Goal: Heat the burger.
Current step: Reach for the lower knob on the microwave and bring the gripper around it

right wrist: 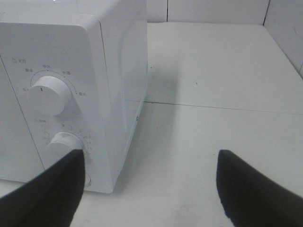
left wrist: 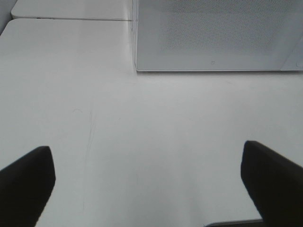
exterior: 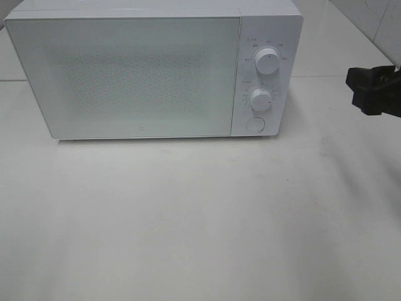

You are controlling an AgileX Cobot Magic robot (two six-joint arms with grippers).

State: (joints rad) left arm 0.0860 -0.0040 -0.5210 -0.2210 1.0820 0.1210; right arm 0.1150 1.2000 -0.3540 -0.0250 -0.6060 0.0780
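The white microwave (exterior: 150, 69) stands at the back of the white table with its door shut. Two white knobs (exterior: 268, 61) (exterior: 260, 99) and a round button (exterior: 254, 124) sit on its right panel. The burger is not in view in any frame. My right gripper (exterior: 369, 91) is at the right edge, to the right of the microwave's control panel; in the right wrist view its fingers (right wrist: 52, 194) stand wide apart and empty (right wrist: 151, 189). My left gripper (left wrist: 147, 184) is open and empty over bare table in front of the microwave door (left wrist: 213, 33). It does not show in the high view.
The white table (exterior: 188, 219) spreads in front of the microwave. A seam in the tabletop (right wrist: 222, 108) runs to the right of the microwave. A tiled wall (exterior: 369, 25) rises at the back right.
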